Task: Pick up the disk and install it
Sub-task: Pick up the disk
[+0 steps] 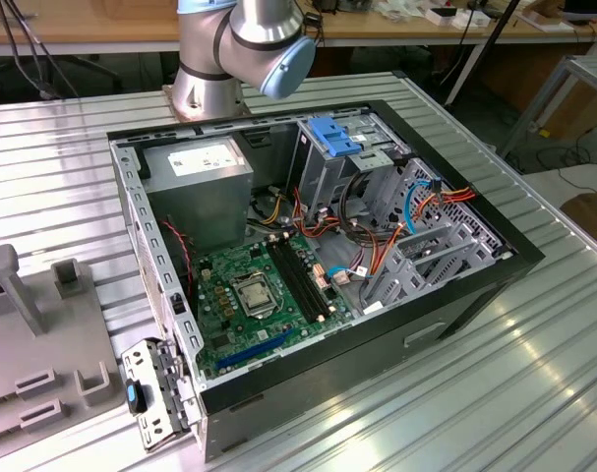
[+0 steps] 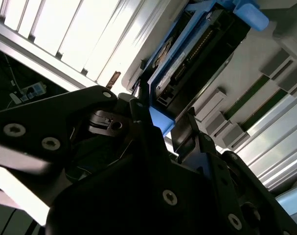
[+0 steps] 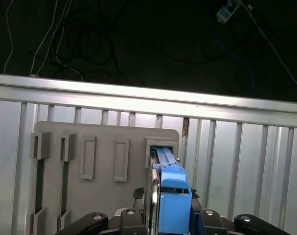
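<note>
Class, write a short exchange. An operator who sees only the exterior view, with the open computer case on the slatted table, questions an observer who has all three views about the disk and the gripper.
Operator: I have the open case in front of me. Where is the disk?
Observer: In the first wrist view the disk stands on edge in a slot of the grey fixture plate.
Operator: How close is the gripper?
Observer: In the second wrist view the gripper straddles the disk's blue end. I cannot tell whether it grips.
</note>
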